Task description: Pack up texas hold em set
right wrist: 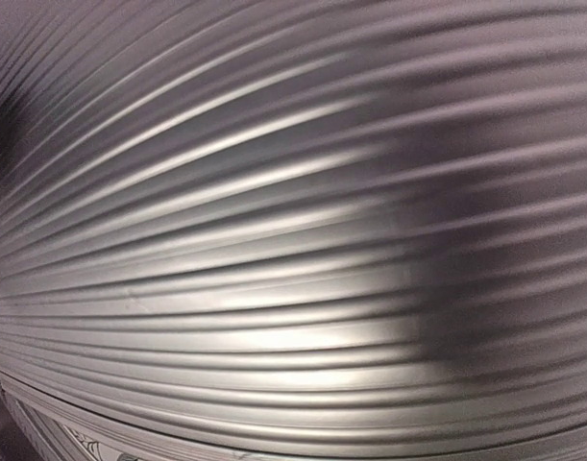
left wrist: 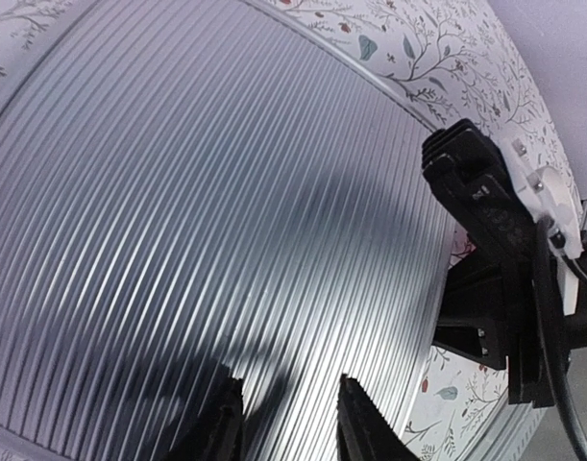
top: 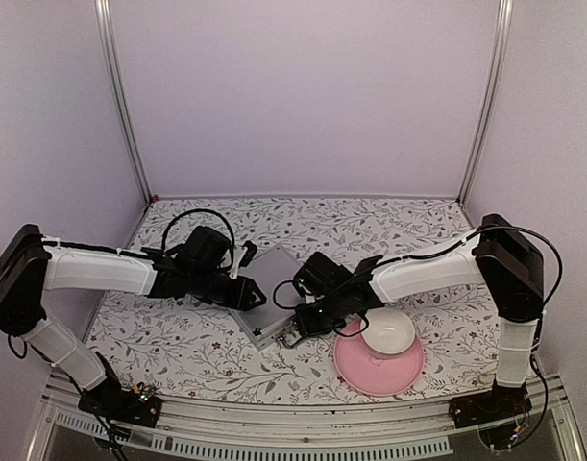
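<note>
at the middle of the flowered table point(top: 178, 336) you have the silver briefcase point(top: 274, 271) lying flat, ribbed lid up and down on its base, turned so that one corner points to 6 o'clock; none of the cards or chips show in any view; your left claw point(top: 257, 296) sits over the case's 9 o'clock side, reaching in from the left; in the left wrist view its two dark fingers point(left wrist: 224, 423) stand a narrow gap apart above the ribbed aluminium point(left wrist: 226, 192), with nothing between them, so it is slightly parted and holds nothing; whether the tips touch the lid, you cannot tell; your right claw point(top: 295, 336) is at the case's 5 o'clock edge, near the bottom corner; the left wrist view shows one black finger point(left wrist: 471, 182) of it at the rim of the lid, at about 3 o'clock in that view; the right wrist camera is filled by blurred silver ribs point(right wrist: 293, 240) and shows no fingers, that claw is shut, but whether it grips the edge, you cannot tell; at 4 o'clock from the case, just beside the right claw, lies the pink plate point(top: 370, 379) with the white bowl point(top: 389, 331) resting on it.
</note>
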